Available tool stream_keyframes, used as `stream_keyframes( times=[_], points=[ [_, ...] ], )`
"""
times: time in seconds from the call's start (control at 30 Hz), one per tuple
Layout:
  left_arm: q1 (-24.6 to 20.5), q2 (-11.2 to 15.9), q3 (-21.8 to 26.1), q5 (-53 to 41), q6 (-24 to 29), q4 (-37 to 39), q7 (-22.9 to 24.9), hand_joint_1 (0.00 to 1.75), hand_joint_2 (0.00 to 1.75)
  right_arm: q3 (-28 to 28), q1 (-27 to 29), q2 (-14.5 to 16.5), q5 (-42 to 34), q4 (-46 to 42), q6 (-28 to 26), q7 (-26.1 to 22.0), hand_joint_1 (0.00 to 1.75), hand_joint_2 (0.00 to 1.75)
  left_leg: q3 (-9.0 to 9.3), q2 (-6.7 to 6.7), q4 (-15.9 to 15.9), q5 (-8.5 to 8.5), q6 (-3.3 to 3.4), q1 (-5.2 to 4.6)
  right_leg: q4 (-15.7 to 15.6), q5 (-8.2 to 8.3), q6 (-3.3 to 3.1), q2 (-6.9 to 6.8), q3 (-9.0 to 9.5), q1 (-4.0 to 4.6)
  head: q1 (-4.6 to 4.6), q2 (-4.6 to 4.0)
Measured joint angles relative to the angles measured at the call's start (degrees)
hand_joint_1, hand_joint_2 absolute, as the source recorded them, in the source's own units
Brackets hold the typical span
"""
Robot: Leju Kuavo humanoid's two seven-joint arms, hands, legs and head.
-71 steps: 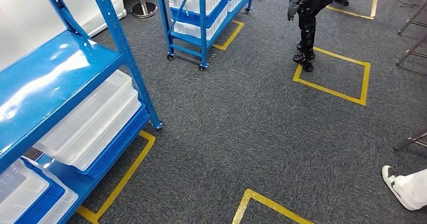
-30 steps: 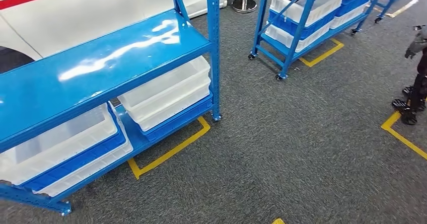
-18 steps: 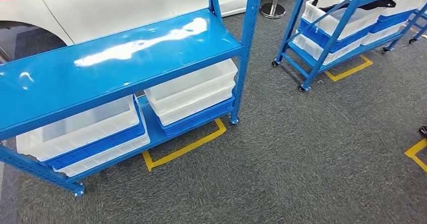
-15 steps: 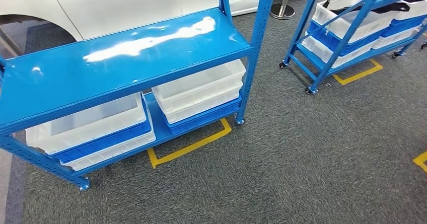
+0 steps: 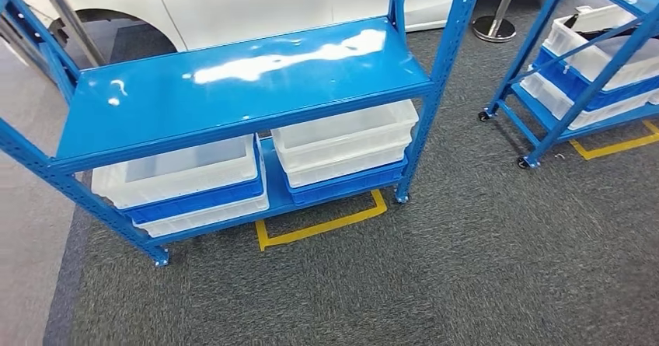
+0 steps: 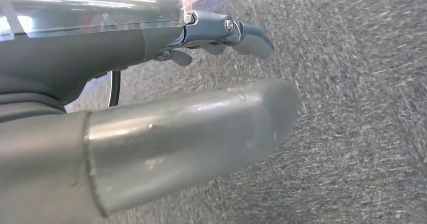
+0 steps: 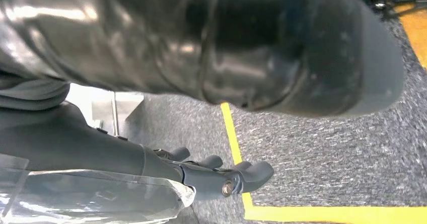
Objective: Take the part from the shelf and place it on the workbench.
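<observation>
Robot faces the blue shelf [image 5: 233, 89], approach step, no part visible yet. Left hand [image 6: 201, 98] and right hand [image 7: 221, 176] hang empty, fingers seemingly relaxed apart. Next: step closer, find the part.

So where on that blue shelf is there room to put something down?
The glossy top board of the blue shelf is bare from post to post, so that is the roomy spot. The bottom level is crowded: a left stack of bins and a right stack of bins sit side by side with only a thin strip of board between them.
</observation>
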Motion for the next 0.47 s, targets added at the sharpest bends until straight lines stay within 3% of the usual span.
stream_keyframes(
  times=[0.03,0.07,0.13,0.17,0.23,0.27,0.33,0.37,0.47],
  points=[
    [0.02,0.0,-0.01,0.0,-0.01,0.0,0.0,0.0,0.0,0.0,0.05,0.01,0.01,0.0,0.0,0.02,0.0,0.0,-1.19,0.25,2.51,-0.7,-0.25,0.11,0.03,-0.1,0.01,-0.79,0.02,0.02,0.0,0.0],
    [0.12,0.01,-0.01,0.0,-0.01,0.0,0.02,0.0,0.0,0.0,0.06,0.01,0.01,-0.01,0.0,0.02,0.0,0.0,-1.33,0.43,2.95,-0.25,-0.42,0.22,0.07,-0.23,0.07,-1.55,0.09,0.01,0.01,0.0],
    [0.28,0.04,-0.01,0.01,-0.01,0.0,0.06,0.0,0.0,0.0,0.04,0.03,0.0,-0.02,0.0,0.02,0.0,0.0,1.94,1.52,-3.06,3.41,-0.49,0.38,0.24,-0.63,0.39,-2.95,0.45,-0.04,0.0,0.0],
    [0.28,0.05,-0.01,0.0,0.0,0.0,0.08,0.0,0.0,0.0,0.04,0.04,0.0,-0.01,0.0,0.02,0.0,0.0,4.12,2.88,-7.16,5.04,-0.27,0.29,0.37,-0.9,0.66,-3.6,0.65,0.04,0.0,0.0],
    [0.17,0.05,-0.01,0.0,0.0,0.0,0.07,0.0,0.0,0.0,-0.02,0.08,0.0,-0.01,0.0,0.02,0.0,0.0,6.75,4.8,-12.25,6.64,0.45,0.02,0.56,-1.38,1.32,-4.7,1.01,0.29,0.03,0.0],
    [0.18,0.04,-0.02,-0.01,0.0,0.0,0.07,0.0,0.0,0.0,-0.11,0.1,0.0,-0.01,0.0,0.01,0.0,0.0,6.84,4.96,-12.69,6.53,0.84,-0.15,0.54,-1.5,1.61,-5.17,1.17,0.42,0.04,0.0],
    [0.32,0.03,-0.03,-0.01,0.0,0.0,0.08,0.0,0.0,-0.01,-0.38,0.1,0.01,-0.02,0.0,0.02,0.0,0.0,6.79,3.69,-12.98,6.75,1.58,-0.06,0.62,-1.83,2.24,-5.81,1.59,0.41,0.03,0.0],
    [0.36,0.02,-0.03,-0.01,0.0,0.0,0.09,0.0,0.0,-0.01,-0.44,0.08,0.01,-0.02,0.0,0.05,0.0,0.0,6.93,3.07,-13.22,6.86,2.0,0.08,1.4,-2.43,2.57,-4.89,1.58,0.33,0.03,0.0],
    [0.2,0.0,-0.04,-0.02,0.0,0.0,0.14,0.0,0.0,-0.01,-0.3,0.05,0.03,-0.02,0.0,0.13,0.0,0.0,7.25,1.47,-13.68,7.22,3.01,0.28,7.56,-6.27,3.08,-0.21,-0.66,0.08,0.08,0.0]
  ],
)
